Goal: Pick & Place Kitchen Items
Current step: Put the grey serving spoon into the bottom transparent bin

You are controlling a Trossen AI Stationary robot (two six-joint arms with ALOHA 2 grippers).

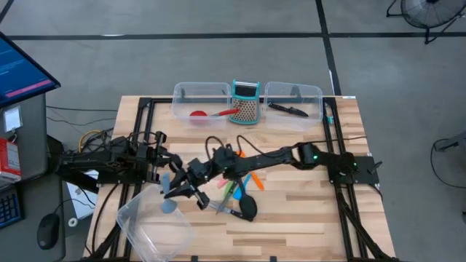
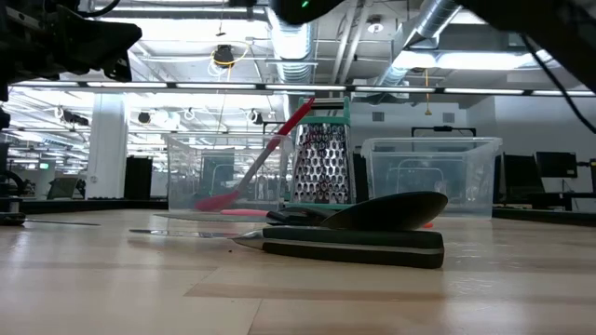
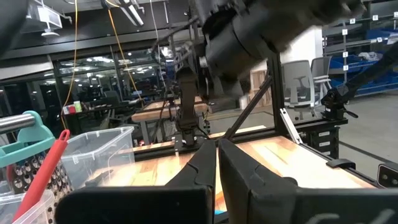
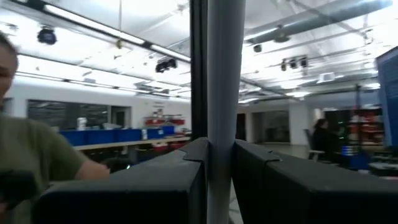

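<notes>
While the wooden table (image 1: 291,218) lay bare at its near right part, a black-handled knife (image 2: 349,247) and a black spoon (image 2: 396,209) rested close in the low view. The left gripper (image 1: 173,158) was clenched empty; the right gripper (image 4: 217,152) pinched a grey-blue handle (image 4: 224,74), its far end cut off. Beyond, a red spoon (image 1: 211,113) leaned in a clear tub (image 1: 182,91) at the far edge.

No text or label can be read.

Grey floor (image 1: 218,65) with dark lines; bright ceiling lights (image 2: 223,33) over ducts.
</notes>
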